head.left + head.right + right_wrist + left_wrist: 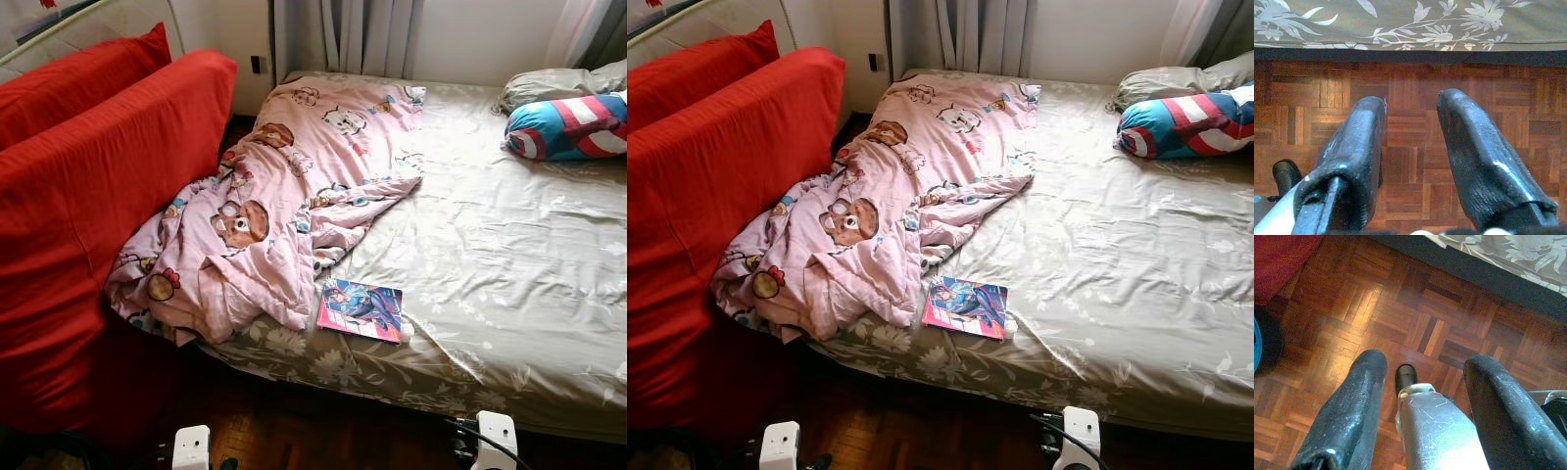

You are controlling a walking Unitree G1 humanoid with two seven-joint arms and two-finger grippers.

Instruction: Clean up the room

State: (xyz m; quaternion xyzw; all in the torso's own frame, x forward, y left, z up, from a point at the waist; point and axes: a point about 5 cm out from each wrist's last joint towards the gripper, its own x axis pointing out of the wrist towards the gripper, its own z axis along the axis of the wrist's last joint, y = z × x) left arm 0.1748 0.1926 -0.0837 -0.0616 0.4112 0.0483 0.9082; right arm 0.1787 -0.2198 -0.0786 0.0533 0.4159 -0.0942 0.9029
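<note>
Two hands hang low over the parquet floor (pixel 1410 132) beside the bed (pixel 509 284): left hand (pixel 1425 377) and right hand (pixel 1410 112), both spread and empty. Well above them, a magazine (pixel 361 309) lies on the bed's near edge, touching the crumpled pink blanket (pixel 284 206).

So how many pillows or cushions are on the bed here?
2, both at the bed's far right corner: a pale floral pillow at the back, and a blue cushion with red and white stripes just in front of it. Others may lie beyond the frame's right edge.
</note>
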